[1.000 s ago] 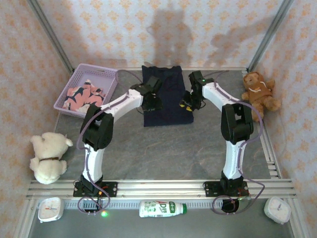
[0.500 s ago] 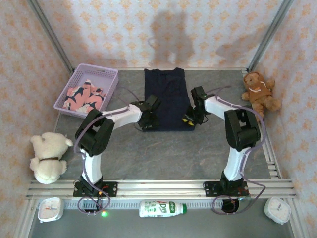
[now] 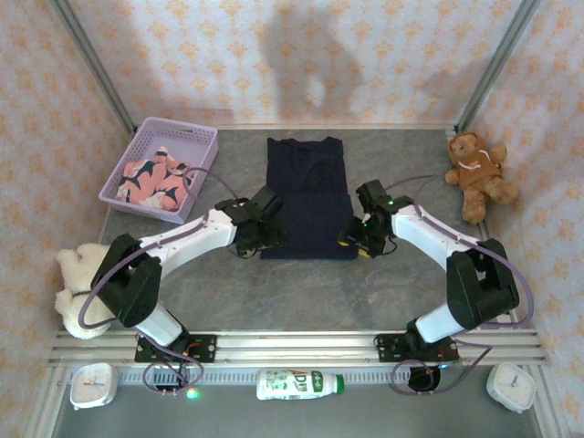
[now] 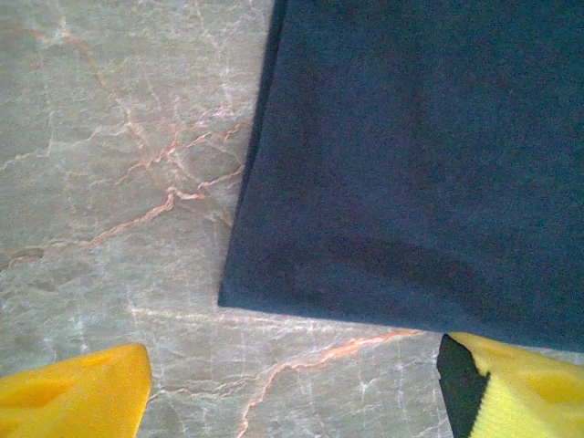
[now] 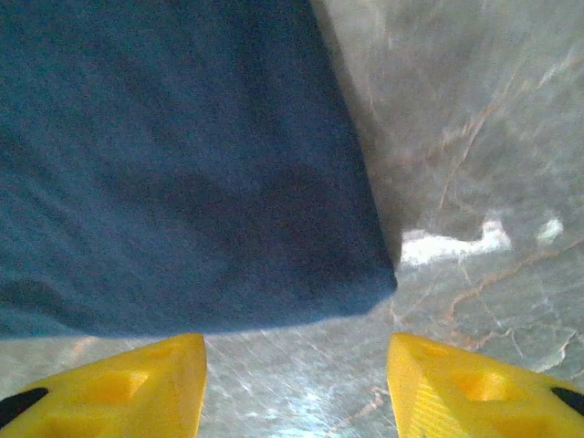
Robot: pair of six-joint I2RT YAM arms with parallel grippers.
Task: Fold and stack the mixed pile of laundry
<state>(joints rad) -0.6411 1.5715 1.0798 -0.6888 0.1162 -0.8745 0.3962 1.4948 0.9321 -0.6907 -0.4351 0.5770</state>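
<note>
Grey marbled table (image 3: 301, 292) bears navy garment (image 3: 307, 196); left gripper (image 4: 292, 388) and right gripper (image 5: 297, 383) gape, empty.

A large plain dark navy garment (image 3: 308, 196) lies flat on the grey marbled table (image 3: 301, 292). It is folded into a long, smooth rectangle that runs from the middle toward the far edge, with its near corners resting on the surface. A salmon-pink garment (image 3: 151, 178) with navy-and-white print sits crumpled in a lavender basket (image 3: 181, 127) at far left, well apart from it.
</note>
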